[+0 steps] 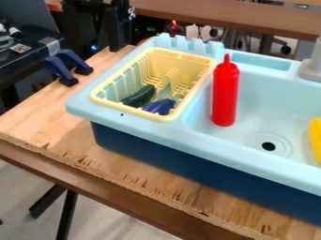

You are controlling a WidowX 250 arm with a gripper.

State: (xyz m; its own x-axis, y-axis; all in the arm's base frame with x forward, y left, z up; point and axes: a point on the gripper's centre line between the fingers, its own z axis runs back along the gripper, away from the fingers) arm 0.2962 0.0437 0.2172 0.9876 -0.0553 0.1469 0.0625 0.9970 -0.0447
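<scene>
The black gripper [117, 43] hangs at the upper left, behind the sink's back left edge and apart from the things in the sink. A red squeeze bottle [225, 93] stands upright in the light blue sink [254, 101], near the basin's left side. Left of it is a yellow dish rack [203, 60]. In the rack's front part lie a dark green toy vegetable [139, 95] and, to its right, a purple-blue toy eggplant [159, 106]. Part of a yellow object [315, 138] shows in the basin at the right edge.
The sink unit sits on a wooden table [47, 117]. Two blue-and-black clamps [60, 71] are at the table's back left edge. A grey faucet [311, 68] rises at the right, and a raised light blue scalloped edge [188, 45] runs behind the rack.
</scene>
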